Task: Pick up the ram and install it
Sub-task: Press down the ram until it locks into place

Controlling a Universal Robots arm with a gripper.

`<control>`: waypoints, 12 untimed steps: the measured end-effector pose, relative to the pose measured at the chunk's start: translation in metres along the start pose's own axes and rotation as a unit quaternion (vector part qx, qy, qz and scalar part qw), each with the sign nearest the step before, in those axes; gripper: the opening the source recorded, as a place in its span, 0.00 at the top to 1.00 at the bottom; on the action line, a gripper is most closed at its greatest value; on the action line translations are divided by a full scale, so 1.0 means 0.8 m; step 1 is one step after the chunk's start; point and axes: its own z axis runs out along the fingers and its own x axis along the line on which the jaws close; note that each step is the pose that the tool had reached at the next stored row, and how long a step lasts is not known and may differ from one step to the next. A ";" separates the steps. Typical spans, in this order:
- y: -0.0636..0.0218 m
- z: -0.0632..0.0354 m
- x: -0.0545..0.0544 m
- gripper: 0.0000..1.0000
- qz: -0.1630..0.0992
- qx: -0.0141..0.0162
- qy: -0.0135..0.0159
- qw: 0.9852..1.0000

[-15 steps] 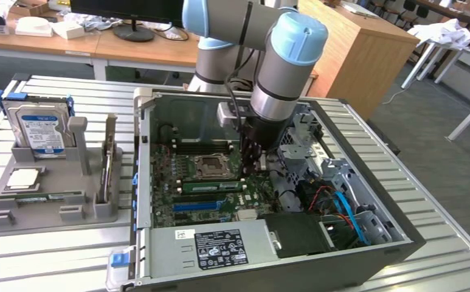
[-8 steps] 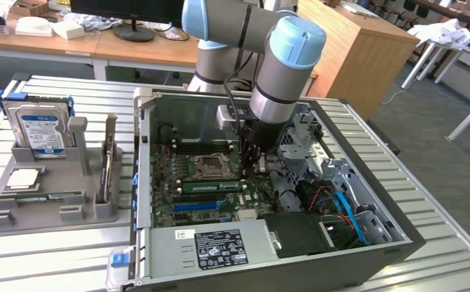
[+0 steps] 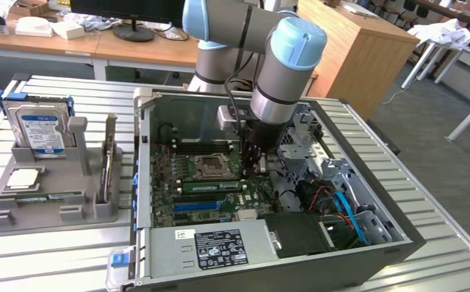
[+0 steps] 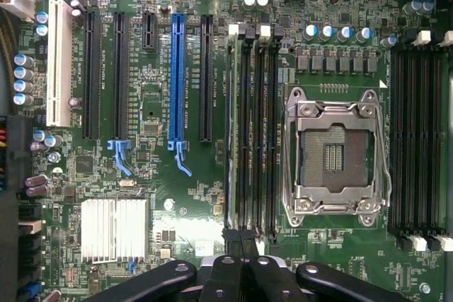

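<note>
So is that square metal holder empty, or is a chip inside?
Empty. The wrist view shows the socket with bare dark contacts inside its metal frame, no chip sitting in it.

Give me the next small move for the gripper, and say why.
Probably a short, straight push down. The shut gripper sits at one end of the ram, which already stands in the bank of memory slots beside the empty CPU socket; whether that end is fully seated I cannot tell, so press gently.
</note>
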 end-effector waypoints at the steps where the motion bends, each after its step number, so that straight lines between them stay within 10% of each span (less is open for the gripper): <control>1: 0.000 0.000 0.000 0.90 0.000 0.000 0.000 1.000; 12: -0.001 0.004 0.000 0.90 0.000 0.000 -0.002 1.000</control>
